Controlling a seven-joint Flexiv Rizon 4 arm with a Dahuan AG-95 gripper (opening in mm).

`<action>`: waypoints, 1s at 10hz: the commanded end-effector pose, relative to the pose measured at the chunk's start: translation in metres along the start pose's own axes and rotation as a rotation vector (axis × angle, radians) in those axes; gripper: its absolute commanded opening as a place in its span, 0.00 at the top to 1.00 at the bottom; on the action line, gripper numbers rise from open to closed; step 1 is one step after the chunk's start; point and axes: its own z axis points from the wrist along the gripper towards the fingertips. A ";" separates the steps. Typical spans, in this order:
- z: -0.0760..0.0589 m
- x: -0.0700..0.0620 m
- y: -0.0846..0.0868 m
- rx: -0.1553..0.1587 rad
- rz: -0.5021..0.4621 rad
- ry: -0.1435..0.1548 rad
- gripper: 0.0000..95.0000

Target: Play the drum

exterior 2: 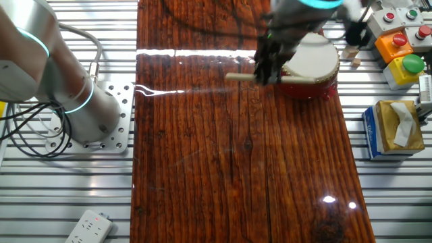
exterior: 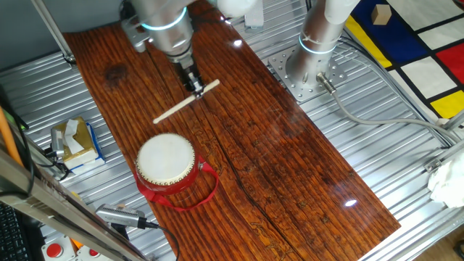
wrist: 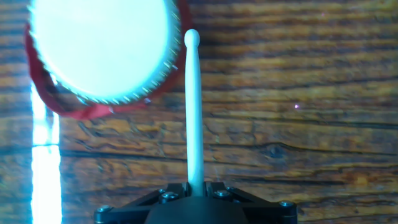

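The drum (exterior: 166, 160) stands on the wooden board, with a cream-white skin, a red body and a red strap loop (exterior: 205, 190). It also shows in the other fixed view (exterior 2: 312, 59) and at the upper left of the hand view (wrist: 102, 46). My gripper (exterior: 194, 85) is shut on a pale wooden drumstick (exterior: 185, 101) near one end. The stick points toward the drum, and its rounded tip (wrist: 191, 38) lies just beside the drum's rim. In the other fixed view the gripper (exterior 2: 265, 71) hides part of the stick (exterior 2: 239, 77).
A dark wooden board (exterior: 275, 145) covers the metal table. A tissue box (exterior: 76, 141) lies left of the board, and it also shows in the other fixed view (exterior 2: 395, 128). A button box (exterior 2: 398, 40) stands near the drum. The arm's base (exterior: 312, 61) is bolted at the right.
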 end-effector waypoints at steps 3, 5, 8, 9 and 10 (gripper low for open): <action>-0.004 -0.024 0.041 0.008 0.036 -0.003 1.00; -0.005 -0.031 0.054 0.005 0.054 -0.001 1.00; -0.003 -0.041 0.070 -0.005 0.074 0.003 1.00; 0.000 -0.041 0.070 -0.008 0.074 0.002 1.00; 0.007 -0.042 0.070 -0.014 0.069 0.000 1.00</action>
